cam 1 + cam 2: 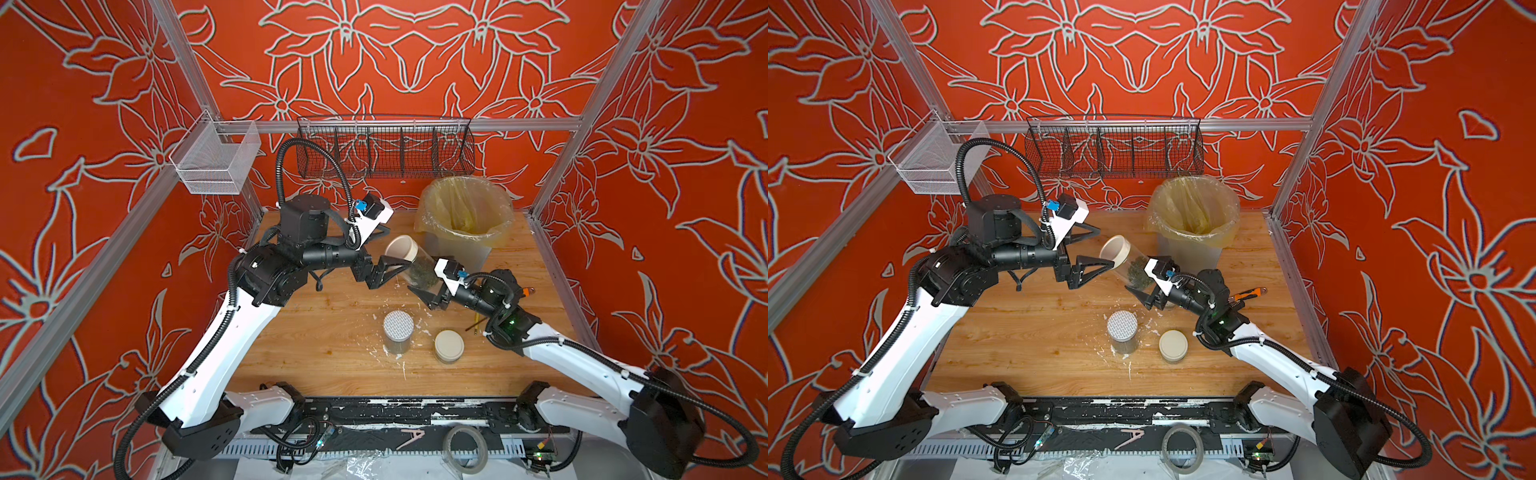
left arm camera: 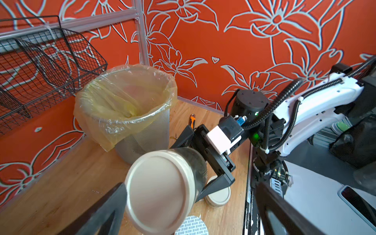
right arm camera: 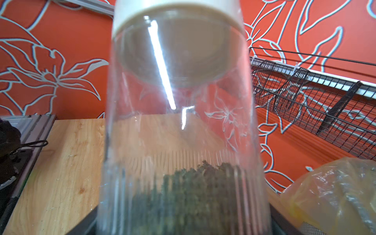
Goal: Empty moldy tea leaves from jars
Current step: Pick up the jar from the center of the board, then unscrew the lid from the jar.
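Currently the right gripper (image 1: 430, 286) is clamped around the lower body of a tall jar (image 1: 415, 266), holding it tilted above the table (image 1: 324, 332) just in front of the bin (image 1: 457, 249), with the cream lid (image 1: 401, 248) fitted and facing the left gripper (image 1: 397, 247). The left gripper is released, its jaws spread wide on either side of the lid without closing on it. The tea leaves (image 3: 193, 193) lie heaped at the base end of the tall jar, beside the right gripper, while a dotted-lid jar (image 1: 398, 328) and a squat jar (image 1: 449, 345) stand upright on the table, apart from both grippers.
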`<state>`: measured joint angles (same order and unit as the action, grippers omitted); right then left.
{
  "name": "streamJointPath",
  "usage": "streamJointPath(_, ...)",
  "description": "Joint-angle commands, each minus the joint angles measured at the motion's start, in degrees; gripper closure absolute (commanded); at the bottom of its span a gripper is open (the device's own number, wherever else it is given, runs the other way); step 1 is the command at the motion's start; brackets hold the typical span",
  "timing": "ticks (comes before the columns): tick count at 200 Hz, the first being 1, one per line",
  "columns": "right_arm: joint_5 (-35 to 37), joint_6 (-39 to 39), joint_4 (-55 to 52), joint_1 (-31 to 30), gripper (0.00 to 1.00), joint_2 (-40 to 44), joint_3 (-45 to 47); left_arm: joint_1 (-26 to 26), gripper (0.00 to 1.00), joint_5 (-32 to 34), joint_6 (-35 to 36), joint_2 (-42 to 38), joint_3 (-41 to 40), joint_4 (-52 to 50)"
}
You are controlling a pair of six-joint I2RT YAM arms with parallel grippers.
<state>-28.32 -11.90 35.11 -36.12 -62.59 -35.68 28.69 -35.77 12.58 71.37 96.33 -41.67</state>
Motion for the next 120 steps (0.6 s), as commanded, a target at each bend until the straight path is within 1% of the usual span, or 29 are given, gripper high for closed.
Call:
streamJointPath(1, -3.3, 1.17, 6.55, -0.27, 0.85, 2.51, -1.23, -2.32, 0.03, -4.04, 3.76, 1.81, 1.85, -3.52)
streamJointPath(14, -3.37, 1.25, 6.55, -0.33, 0.85, 2.88, -1.23, -3.25, 0.03, -4.01, 3.92, 3.23, 2.66, -4.18)
streamJointPath(27, -3.48, 1.42, 6.7, -0.33, 0.86, 3.18, -1.12, -3.86, 0.03, -5.42, 3.69, 4.5, 2.95, -4.24)
streamJointPath(63, -3.41, 1.48, 6.59, -0.27, 0.86, 3.17, -1.23, -4.01, 0.03, -13.26, 3.29, 7.02, 3.52, -4.4)
streamJointPath(120, -3.41, 0.94, 4.99, -0.3, 0.87, 3.27, -1.94, -4.03, 0.02, -14.14, 2.89, 10.56, 4.3, -4.92)
